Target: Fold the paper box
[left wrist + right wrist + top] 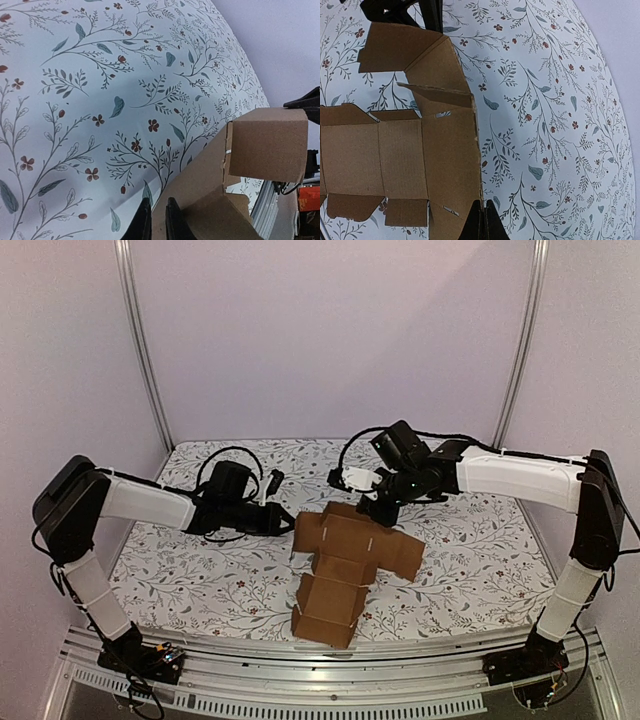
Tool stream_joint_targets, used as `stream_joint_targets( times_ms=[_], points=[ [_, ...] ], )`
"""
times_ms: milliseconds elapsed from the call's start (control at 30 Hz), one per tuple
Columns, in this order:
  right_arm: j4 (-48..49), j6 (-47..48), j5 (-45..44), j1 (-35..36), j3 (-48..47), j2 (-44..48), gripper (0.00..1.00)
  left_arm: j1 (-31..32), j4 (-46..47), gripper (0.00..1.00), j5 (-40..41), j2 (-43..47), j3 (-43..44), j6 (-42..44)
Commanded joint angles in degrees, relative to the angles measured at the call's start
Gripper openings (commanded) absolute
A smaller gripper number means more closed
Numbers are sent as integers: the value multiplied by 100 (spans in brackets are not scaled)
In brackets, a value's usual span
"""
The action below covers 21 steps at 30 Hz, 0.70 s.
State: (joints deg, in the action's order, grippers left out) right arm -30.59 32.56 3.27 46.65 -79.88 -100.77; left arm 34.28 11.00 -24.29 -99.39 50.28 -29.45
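My left tool (pixel 157 225) sits at the left edge of the box (pixel 350 540), its fingers (pixel 141 224) a narrow slit apart. A cardboard edge seems to run into that slit, but I cannot tell whether it is pinched or only lying alongside. My right tool (pixel 481 222) is closed, tips together, right against the far edge of the box. I cannot say whether any card is nipped between them.

The box lies mid-bench (pixel 200 570) between the two arms. It is mostly an open sheet, with its far end already bent into a partial shell and some panels lifted.

I judge this to be the wall-raising step, with the side panels coming up and nothing locked yet. The next move calls for one tool to pin the sheet while the other swings a panel up along its crease. The hold has to be sure enough that the sheet does not slide on the patterned cloth.

The top view gives me the whole outline and where each arm meets it, but it blurs the fine detail. The left wrist view shows a flap (pixel 270 145) standing off the bench, folded at a corner. That view shows nothing of the rest of the sheet. The right wrist view shows the inner face with its crease lines, small tabs and slots along the edges, which neither of the others makes clear.
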Motion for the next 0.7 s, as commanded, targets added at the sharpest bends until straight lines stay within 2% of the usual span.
stream_joint_targets(
  times_ms=[0,667],
  points=[
    [164,-152,-202,39,21,-47,0,53,401,11,-312,-20,-185,-74],
    [1300,-255,-1113,306,957,376,0,453,508,10,-330,216,-340,-72]
  ],
)
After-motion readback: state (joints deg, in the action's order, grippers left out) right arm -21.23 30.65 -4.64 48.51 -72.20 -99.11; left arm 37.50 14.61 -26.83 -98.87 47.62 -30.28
